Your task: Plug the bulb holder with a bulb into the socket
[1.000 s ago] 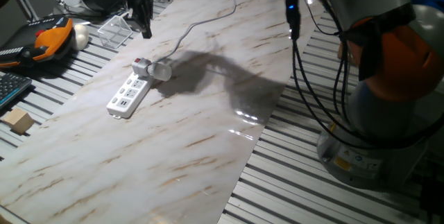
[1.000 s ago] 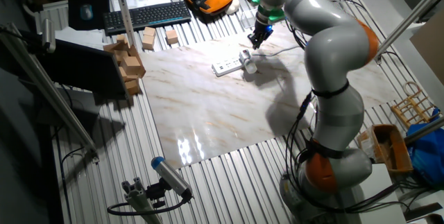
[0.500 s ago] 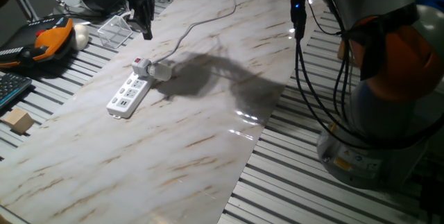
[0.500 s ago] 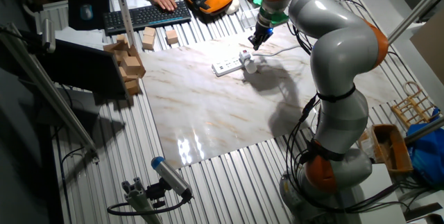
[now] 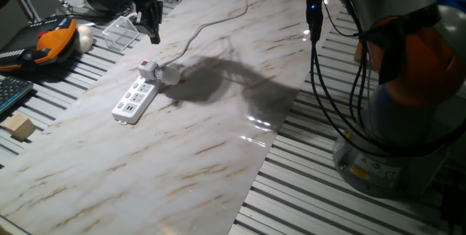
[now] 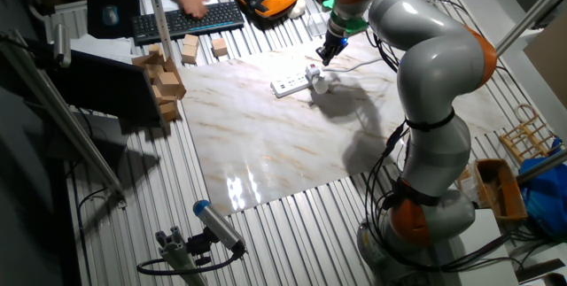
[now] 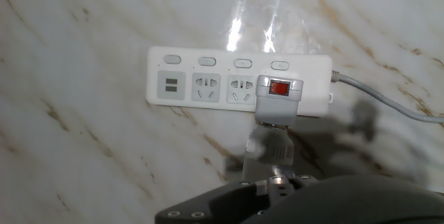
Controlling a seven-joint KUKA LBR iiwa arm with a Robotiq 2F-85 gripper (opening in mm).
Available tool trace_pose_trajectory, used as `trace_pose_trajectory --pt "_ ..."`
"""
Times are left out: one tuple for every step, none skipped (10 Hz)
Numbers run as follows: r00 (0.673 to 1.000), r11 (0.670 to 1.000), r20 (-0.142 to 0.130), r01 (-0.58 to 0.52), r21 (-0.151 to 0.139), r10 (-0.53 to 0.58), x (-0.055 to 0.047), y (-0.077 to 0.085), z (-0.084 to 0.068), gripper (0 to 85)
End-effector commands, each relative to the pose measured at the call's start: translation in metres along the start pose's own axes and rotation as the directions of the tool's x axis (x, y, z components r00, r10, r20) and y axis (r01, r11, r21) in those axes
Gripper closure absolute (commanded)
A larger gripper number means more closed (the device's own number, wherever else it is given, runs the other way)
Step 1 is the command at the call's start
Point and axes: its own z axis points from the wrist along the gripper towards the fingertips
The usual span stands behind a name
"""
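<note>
The long white rectangular power strip (image 7: 239,85) is lying flat on the marble-patterned tabletop (image 5: 218,133). The stubby white-grey bulb holder (image 7: 277,99) is sitting in its end outlet nearest the white cable (image 7: 388,99), the pale rounded bulb (image 7: 267,148) jutting sideways. The black two-finger gripper (image 5: 151,25) is hovering above, grasping nothing; jaws fully shut. Handling judgement: light, rigid holder; fragile, slippery bulb; grip the holder body only

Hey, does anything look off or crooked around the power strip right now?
Nothing stands out. The holder sits squarely in the strip's end outlet, its bulb sticking out sideways over the table, and the claw hangs clear above.
</note>
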Motion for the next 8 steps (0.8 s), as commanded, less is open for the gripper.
trace_pose_trajectory --pt "1.000 1.000 -0.003 0.000 -0.002 0.000 -0.0002 -0.0006 0.0001 85.0" --pt "1.000 1.000 -0.003 0.000 -0.004 0.000 -0.0003 -0.0004 0.0004 85.0" --pt "1.000 1.000 0.008 0.003 0.005 -0.003 -0.0002 0.0002 0.0005 85.0" --pt "1.000 1.000 0.009 0.003 0.005 -0.003 -0.0009 0.0000 0.0008 85.0" --pt "1.000 1.000 0.010 0.008 0.001 -0.008 -0.0016 -0.0003 0.0011 85.0" --pt "1.000 1.000 0.009 0.009 -0.001 -0.009 -0.0018 -0.0004 0.0012 85.0" --pt "1.000 1.000 0.004 0.011 -0.005 -0.011 -0.0018 -0.0006 0.0010 85.0" --pt "1.000 1.000 0.001 0.013 -0.006 -0.013 -0.0018 -0.0009 0.0006 85.0"
